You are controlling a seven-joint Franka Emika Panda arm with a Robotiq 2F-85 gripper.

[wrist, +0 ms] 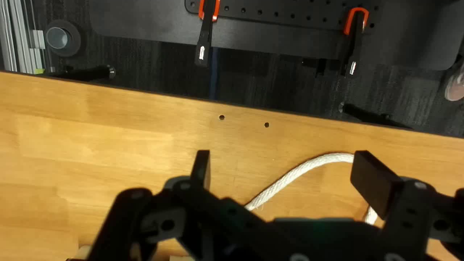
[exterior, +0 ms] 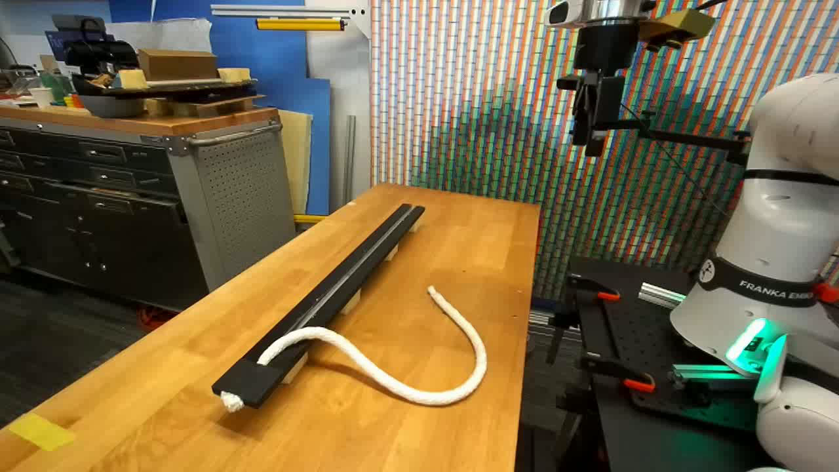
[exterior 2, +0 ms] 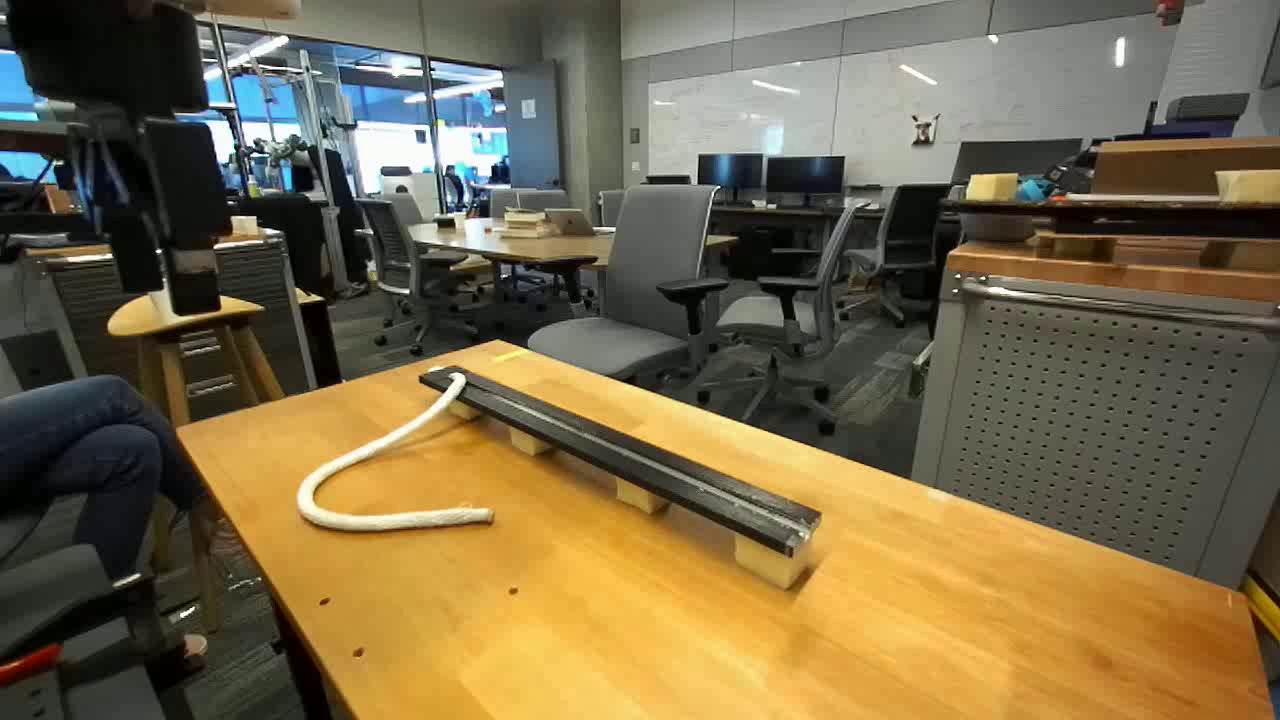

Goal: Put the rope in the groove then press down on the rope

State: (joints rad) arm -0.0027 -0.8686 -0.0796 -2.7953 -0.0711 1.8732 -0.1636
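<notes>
Robotics lab, office-furnished. Noted: robot arm [exterior: 763, 229] carrying gripper [wrist: 284, 166]; whiteboard [exterior 2: 880, 115], monitors [exterior 2: 806, 175] and office chairs [exterior 2: 655, 250] well apart from it.

Our counter [exterior: 472, 242] was smooth, honey-coloured wood, with lighter patches where we caught a shine. Four pale blocks [exterior 2: 770, 563] stood on it in a spaced row, and we saw the black bar [exterior: 334, 305] resting on them, raised off the wood. Beside the row lay most of a white rope [exterior: 419, 395], which ran down over the bar's edge near one end and swept round in a wide hook to a loose tip. We noticed a flat yellow strip [exterior: 40, 431] near the counter's edge and counted three small dark holes [wrist: 222, 117] in the wood, two close to the edge and one farther in.
</notes>
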